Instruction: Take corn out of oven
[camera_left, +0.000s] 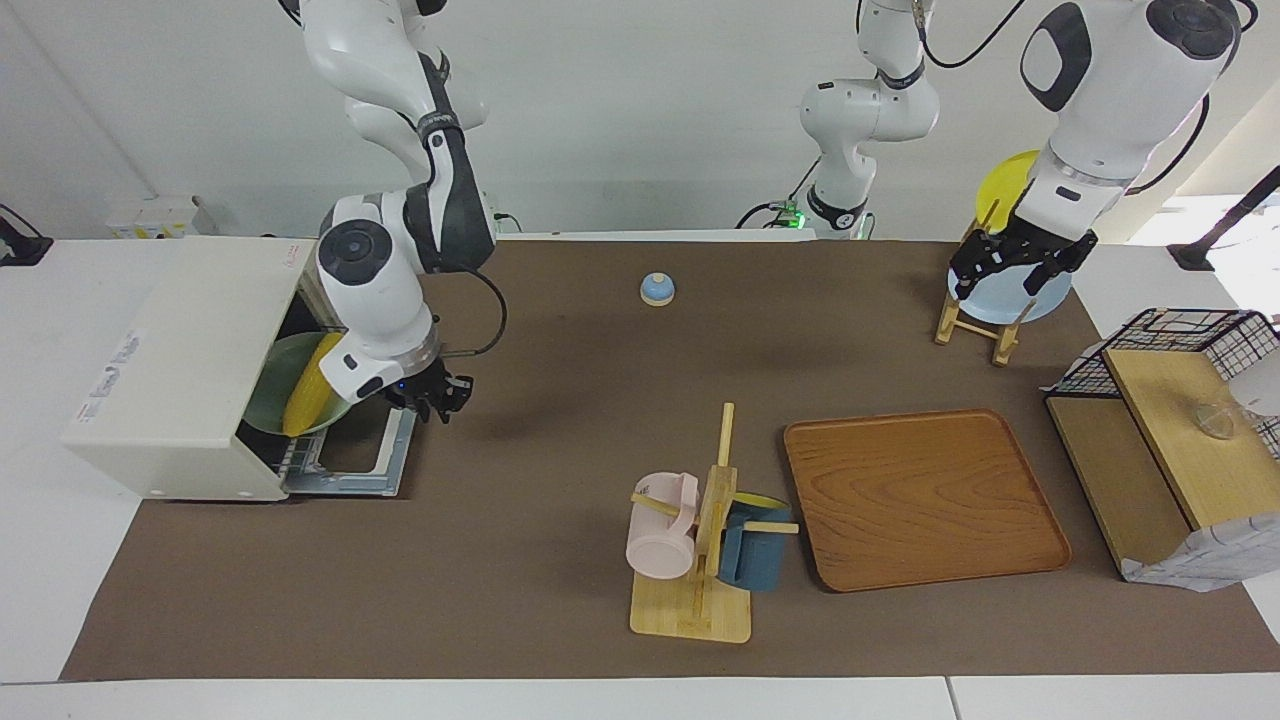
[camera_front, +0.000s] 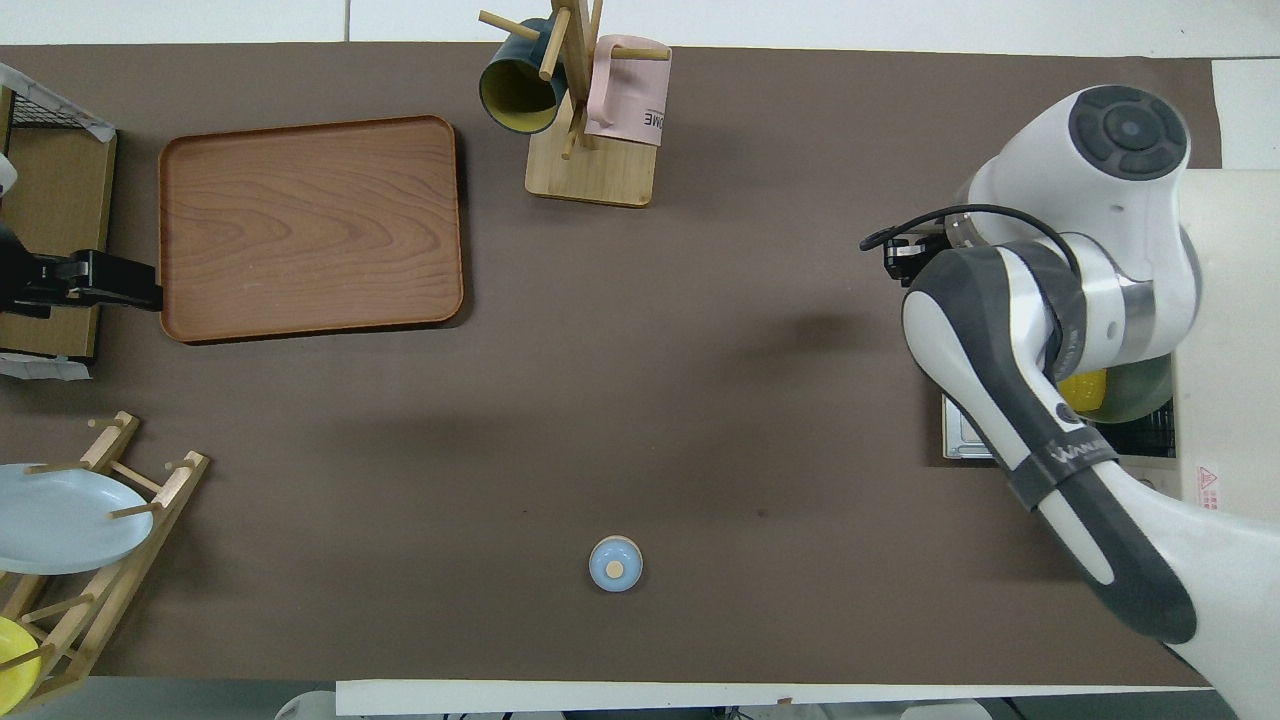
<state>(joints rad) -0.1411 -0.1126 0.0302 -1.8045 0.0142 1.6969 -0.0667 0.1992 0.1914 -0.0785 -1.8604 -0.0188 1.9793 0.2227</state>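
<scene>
Your right hand (camera_left: 437, 393) hangs over the oven's lowered door (camera_left: 352, 452), just in front of the opening; its fingers are slightly apart. The corn (camera_left: 308, 396) lies on a green plate (camera_left: 270, 395) inside the oven (camera_left: 190, 360), which sits at the right arm's end of the bench (camera_left: 560, 420). Your left hand (camera_left: 1015, 262) waits near the wooden tray (camera_left: 975, 320) at the left arm's end, its fingers spread and holding nothing.

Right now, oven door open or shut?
Open: the oven door lies dropped flat, with the corn visible inside.
</scene>
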